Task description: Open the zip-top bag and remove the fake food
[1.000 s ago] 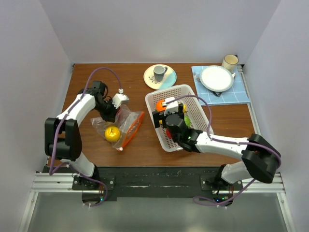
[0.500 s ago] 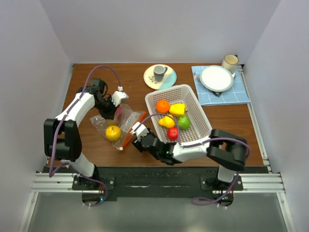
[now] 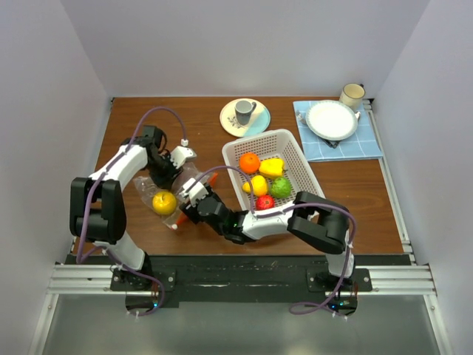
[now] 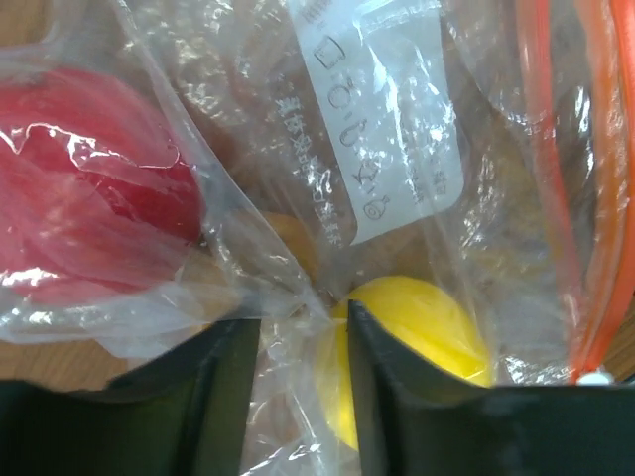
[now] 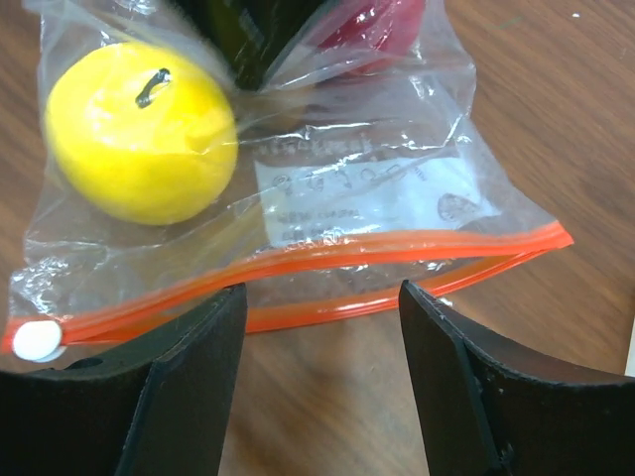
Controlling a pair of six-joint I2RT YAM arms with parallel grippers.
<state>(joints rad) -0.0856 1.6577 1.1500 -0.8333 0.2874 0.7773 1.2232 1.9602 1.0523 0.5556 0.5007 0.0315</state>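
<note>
The zip-top bag (image 5: 367, 188) lies flat on the wooden table at the left, its orange-red zip strip (image 5: 397, 248) facing my right gripper. Inside it are three pieces of fake food, a yellow fruit (image 5: 139, 129), a red one (image 4: 89, 188) and a brownish one. In the left wrist view my left gripper (image 4: 303, 322) sits over the bag between the red and yellow fruits. Its jaws stand a little apart with loose plastic film between them. My right gripper (image 5: 319, 293) is open at the zip strip, which lies across the gap between its fingers. From above, the bag (image 3: 181, 185) lies between both grippers.
A white perforated basket (image 3: 310, 181) right of the bag holds several fruits. Behind it stand a plate with a grey cup (image 3: 244, 116), a white plate on a blue cloth (image 3: 332, 120) and a mug (image 3: 352, 94).
My right arm swung left from the basket to the bag's zip edge. The left gripper's jaws have parted from their pinch on the bag. The yellow fruit shifted slightly left.
</note>
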